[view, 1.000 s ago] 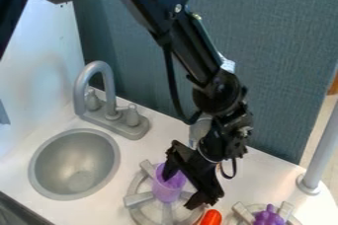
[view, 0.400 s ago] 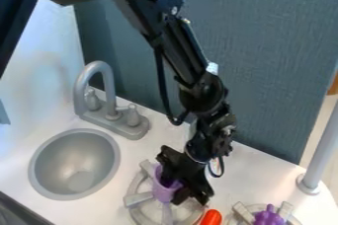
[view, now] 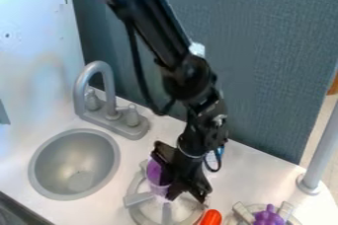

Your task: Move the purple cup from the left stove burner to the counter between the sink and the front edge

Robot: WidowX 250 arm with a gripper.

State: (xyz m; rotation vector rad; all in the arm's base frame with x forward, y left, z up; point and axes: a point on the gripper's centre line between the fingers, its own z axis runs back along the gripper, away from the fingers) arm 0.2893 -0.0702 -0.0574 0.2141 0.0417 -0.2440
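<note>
"Purple plastic, by the look of it, that cup (view: pixel 154 171). Where does it stand?"

"On the left burner (view: pixel 137 199), near the middle of the scene, with the black hand (view: pixel 174 175) right up against its right side."

"Has the hand got hold of it?"

"Yes. The hand hides part of the cup, and has closed on it. It points down over the burner, and the arm (view: pixel 188 78) slants in from the top edge."

"What's around them?"

"A grey sink (view: pixel 74 166) on the left, set into the white table (view: pixel 254 179), with a tap (view: pixel 99 71) at its far side. At the near edge, an orange-red thing (view: pixel 211 217) lies between the left burner and the right one (view: pixel 242 212)."

"And on that right burner?"

"Something purple and knobbly (view: pixel 268 215). Farther right, a grey pole (view: pixel 322 147) rises from the table. Behind everything stands a blue-grey panel (view: pixel 264 71)."
</note>
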